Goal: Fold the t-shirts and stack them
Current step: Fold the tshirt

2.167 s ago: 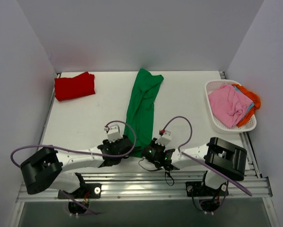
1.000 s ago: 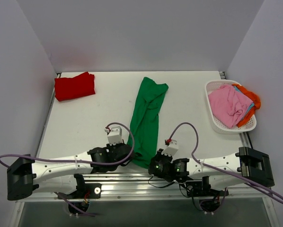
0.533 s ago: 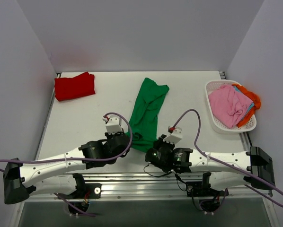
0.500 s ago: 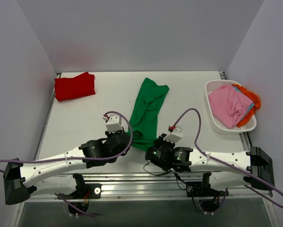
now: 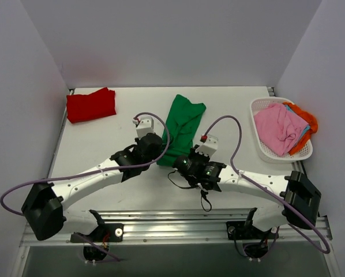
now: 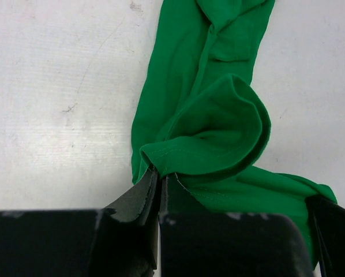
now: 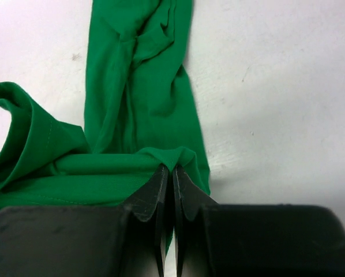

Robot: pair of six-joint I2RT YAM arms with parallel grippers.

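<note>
**Two claws fold the green shirt in half**

The soft bright green t-shirt (image 5: 184, 123) lies as a long thin strip in the middle of the white table (image 5: 97, 144), just above the centre of the top picture. Its near end is off the table and curls over the rest of the shirt.

The left claw (image 6: 158, 180) is pinched tight on one corner of that near edge. The right claw (image 7: 173, 173) is pinched tight on the other corner. There is no gap between the tips of either claw, only green cloth.

I think the step now is folding this shirt in half, near end over far end. Next, both claws need to go towards the far end together, at the same speed, so the edge stays flat. Then they lay it down and let go.

A folded red t-shirt (image 5: 90, 105) waits in the upper left. The green one likely goes on top of it. The pink t-shirt (image 5: 278, 128) and the orange t-shirt (image 5: 308, 120) are in the white plastic basket (image 5: 266, 152) on the right.
</note>
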